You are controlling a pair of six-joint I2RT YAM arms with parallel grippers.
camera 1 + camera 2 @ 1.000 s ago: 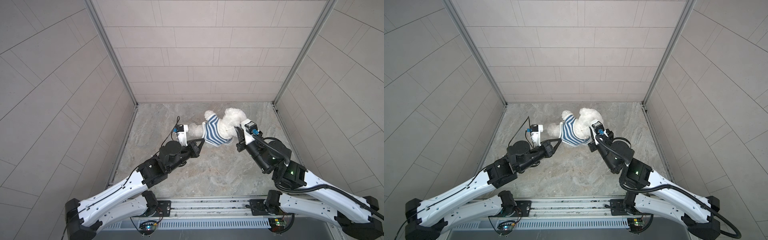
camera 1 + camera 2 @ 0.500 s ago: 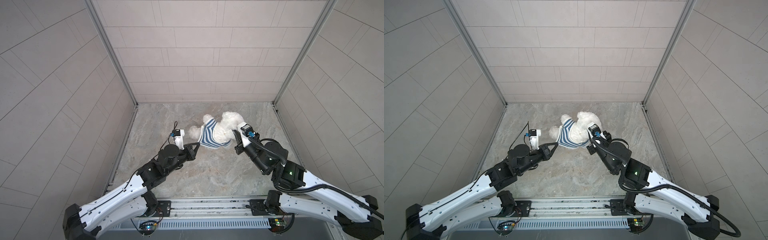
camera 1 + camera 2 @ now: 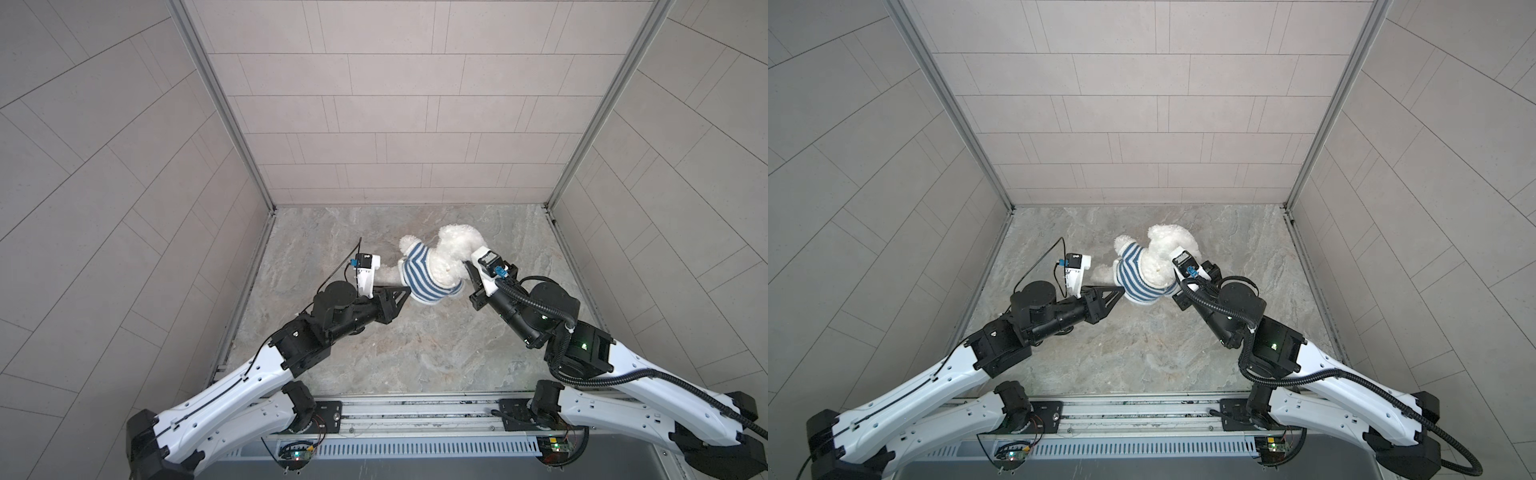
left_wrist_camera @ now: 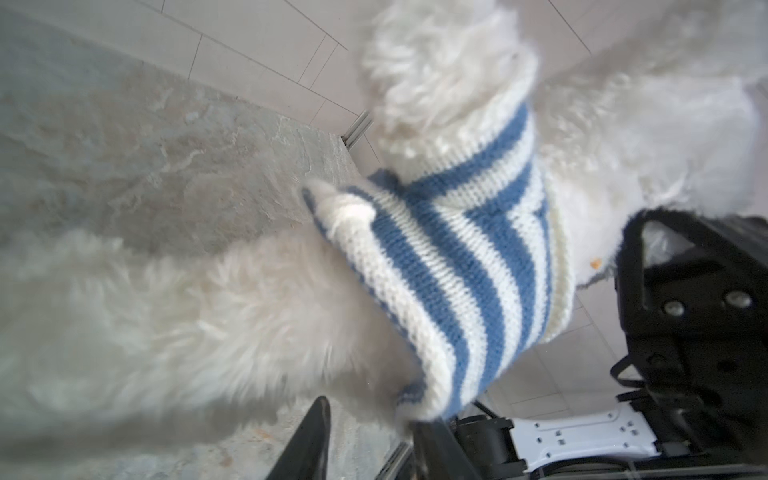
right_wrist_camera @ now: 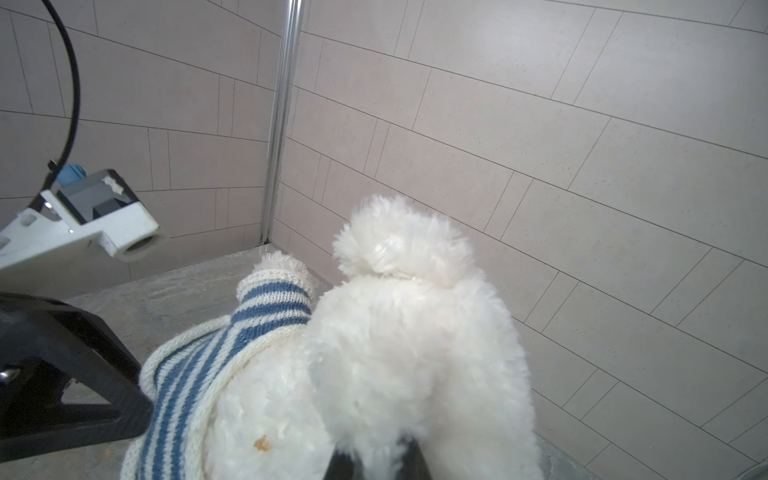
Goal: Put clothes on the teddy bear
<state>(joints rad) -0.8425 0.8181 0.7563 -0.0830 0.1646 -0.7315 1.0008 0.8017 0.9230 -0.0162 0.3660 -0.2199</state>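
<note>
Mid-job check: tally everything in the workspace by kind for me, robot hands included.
Plush toys: 1, the teddy bear
Garments: 1, the blue-and-white striped sweater, on the bear
Robot hands: 2, left hand and right hand
Total: 4

In both top views the work surface (image 3: 415, 353) (image 3: 1142, 345) is a flat slab with a grey, marbled stone look, veined with paler and faintly brownish streaks. 3 tiled walls (image 3: 395, 124) close it in at the back and on both sides, with metal strips in the corners, and a metal rail (image 3: 415, 411) runs along its near edge. Over its far middle part is 1 teddy bear (image 3: 446, 266), white and fluffy, in a blue-and-white striped sweater (image 3: 417, 276). The sweater's hem hangs low over the slab, with a soft shadow under it; whether the bear touches the slab cannot be told
</note>
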